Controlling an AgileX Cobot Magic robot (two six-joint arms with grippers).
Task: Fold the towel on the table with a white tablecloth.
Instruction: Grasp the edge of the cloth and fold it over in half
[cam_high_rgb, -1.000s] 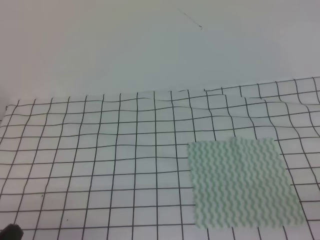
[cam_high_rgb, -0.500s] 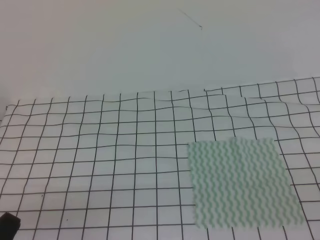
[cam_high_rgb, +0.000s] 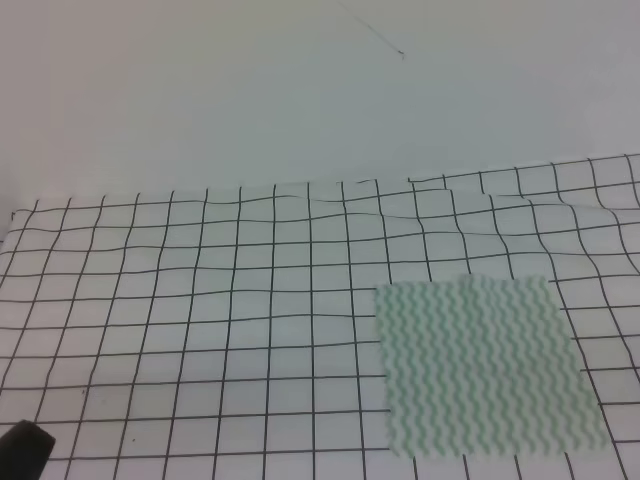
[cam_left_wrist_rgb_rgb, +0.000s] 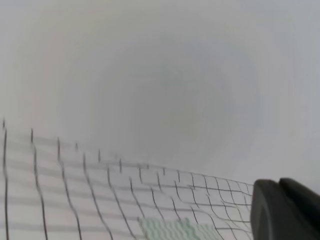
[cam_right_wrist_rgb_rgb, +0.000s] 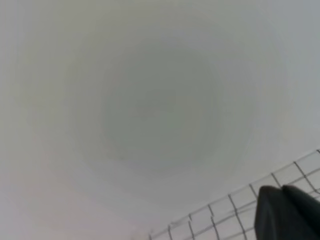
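The towel (cam_high_rgb: 485, 365), mint-green and white with wavy stripes, lies flat and unfolded on the white tablecloth (cam_high_rgb: 200, 300) at the right of the table. Its far edge also shows low in the left wrist view as the towel (cam_left_wrist_rgb_rgb: 170, 231). A dark tip of my left gripper (cam_high_rgb: 22, 450) pokes in at the bottom left corner, far from the towel. Two dark fingers show in the left wrist view and two fingers (cam_right_wrist_rgb_rgb: 287, 212) in the right wrist view. Neither view shows the jaws' gap. The right gripper is outside the high view.
The gridded cloth is wrinkled along its far edge (cam_high_rgb: 450, 195), with a raised fold at the back right. A plain pale wall (cam_high_rgb: 300, 90) stands behind the table.
The dark tip of my left gripper has crept a little further into the bottom left corner. The towel has not moved.
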